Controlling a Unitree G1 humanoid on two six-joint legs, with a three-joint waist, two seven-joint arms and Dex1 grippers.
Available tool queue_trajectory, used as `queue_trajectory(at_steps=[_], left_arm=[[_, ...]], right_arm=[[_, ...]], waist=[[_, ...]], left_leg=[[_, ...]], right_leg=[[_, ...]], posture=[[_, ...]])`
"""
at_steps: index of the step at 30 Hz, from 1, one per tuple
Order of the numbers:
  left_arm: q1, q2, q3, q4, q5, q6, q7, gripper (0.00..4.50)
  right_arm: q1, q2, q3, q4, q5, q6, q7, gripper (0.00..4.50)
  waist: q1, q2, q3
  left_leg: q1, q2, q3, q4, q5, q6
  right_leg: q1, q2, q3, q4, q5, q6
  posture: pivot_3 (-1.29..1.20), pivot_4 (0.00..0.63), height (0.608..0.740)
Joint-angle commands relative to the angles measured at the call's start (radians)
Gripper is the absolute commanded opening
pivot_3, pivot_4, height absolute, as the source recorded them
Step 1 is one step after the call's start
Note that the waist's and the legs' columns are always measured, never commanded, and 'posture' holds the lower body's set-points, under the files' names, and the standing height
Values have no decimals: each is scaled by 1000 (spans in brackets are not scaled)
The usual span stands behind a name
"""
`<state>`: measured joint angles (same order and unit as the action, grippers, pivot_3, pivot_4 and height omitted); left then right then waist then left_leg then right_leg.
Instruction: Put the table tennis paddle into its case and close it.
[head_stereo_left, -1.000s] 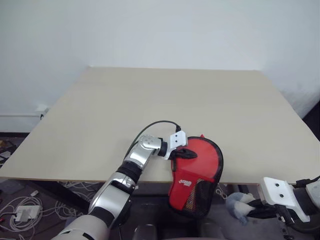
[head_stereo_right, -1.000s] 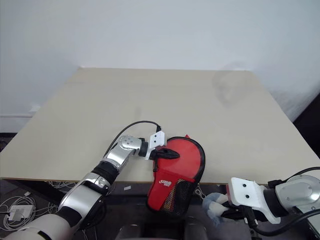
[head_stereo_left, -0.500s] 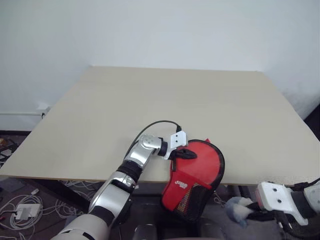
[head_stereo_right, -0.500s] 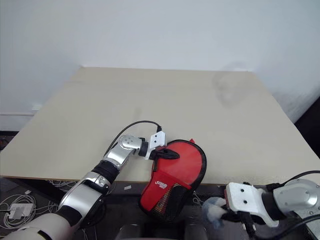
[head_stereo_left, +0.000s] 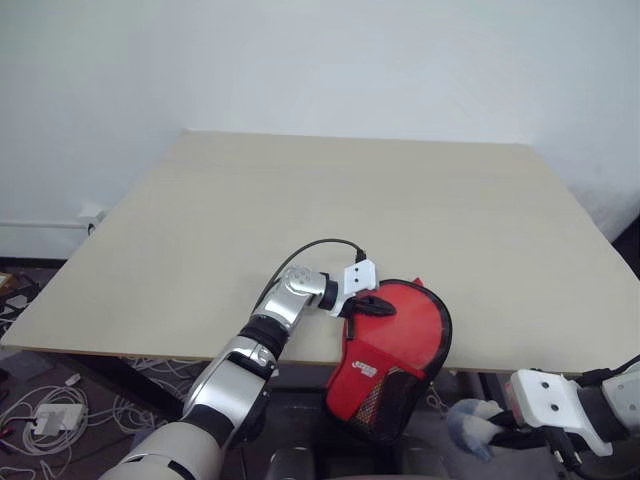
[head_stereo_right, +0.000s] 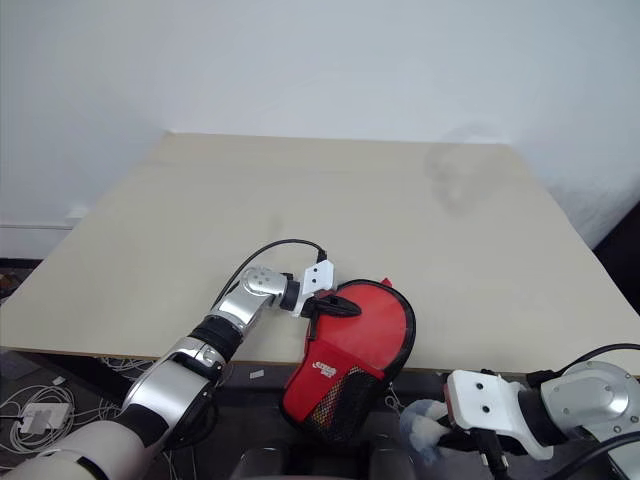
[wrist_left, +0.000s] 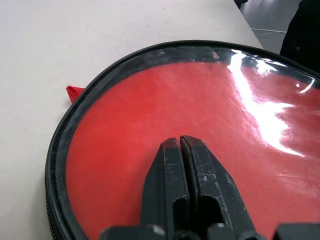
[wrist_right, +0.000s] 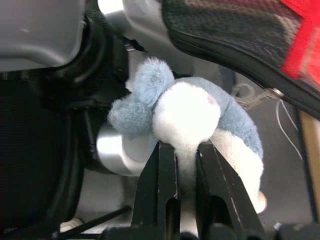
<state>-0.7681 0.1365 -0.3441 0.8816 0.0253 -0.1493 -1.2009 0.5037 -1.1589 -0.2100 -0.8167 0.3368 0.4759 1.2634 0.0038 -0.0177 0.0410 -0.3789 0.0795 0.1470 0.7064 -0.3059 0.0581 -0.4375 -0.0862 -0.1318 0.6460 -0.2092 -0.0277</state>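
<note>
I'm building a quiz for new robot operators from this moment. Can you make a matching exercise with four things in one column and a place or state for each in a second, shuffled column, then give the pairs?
Column one:
1. red paddle-shaped soft zip case
2. blue and white plush charm
3. left tool
4. pale wooden table

Column two:
A. pinched between the right tool's black fingers
B. shut, tips pressed on the case's clear window
C. bears the round end of the case
D. overhangs the table's near edge, mesh end hanging down

Pairs: 1-D, 2-A, 3-B, 4-C
</note>
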Motion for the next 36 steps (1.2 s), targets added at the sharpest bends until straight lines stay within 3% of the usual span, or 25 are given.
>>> queue_trajectory(at_steps=[1, 11, 30, 34, 36], left_arm=[[-5, 5, -5, 28, 29, 2, 11, 0], [-1, 5, -5, 23, 29, 4, 11, 0], [-3, 7, -3, 15, 31, 11, 19, 0], [-7, 6, 0, 21, 31, 11, 26, 0], [-9, 5, 3, 23, 30, 11, 31, 0]], right_arm=[[8, -2, 48, -73, 12, 13, -12, 18], [-4, -26, 133, -103, -20, 5, -46, 18], [88, -68, 121, -220, 11, -70, 26, 18], [41, -53, 117, -177, 12, -58, -2, 18], [4, -43, 100, -155, 39, -30, -13, 718]], waist=[[0, 0, 0], [0, 0, 0], [0, -1, 0], [0, -2, 1], [0, -2, 1]], left_leg=[[0, 0, 0, 0, 0, 0], [0, 0, -1, 0, 0, 0], [1, 1, -8, 0, 0, 0], [1, 2, -14, 1, 0, 0], [1, 1, -15, 1, 0, 0]], right_leg=[[0, 0, 0, 0, 0, 0], [1, 0, -1, -1, 0, 0], [7, -1, -8, -4, -1, -1], [10, -1, -11, -5, -1, -1], [11, -1, -11, -5, -1, -1]], posture=[[0, 0, 740], [0, 0, 740], [0, 0, 740], [0, 0, 740], [0, 0, 740]])
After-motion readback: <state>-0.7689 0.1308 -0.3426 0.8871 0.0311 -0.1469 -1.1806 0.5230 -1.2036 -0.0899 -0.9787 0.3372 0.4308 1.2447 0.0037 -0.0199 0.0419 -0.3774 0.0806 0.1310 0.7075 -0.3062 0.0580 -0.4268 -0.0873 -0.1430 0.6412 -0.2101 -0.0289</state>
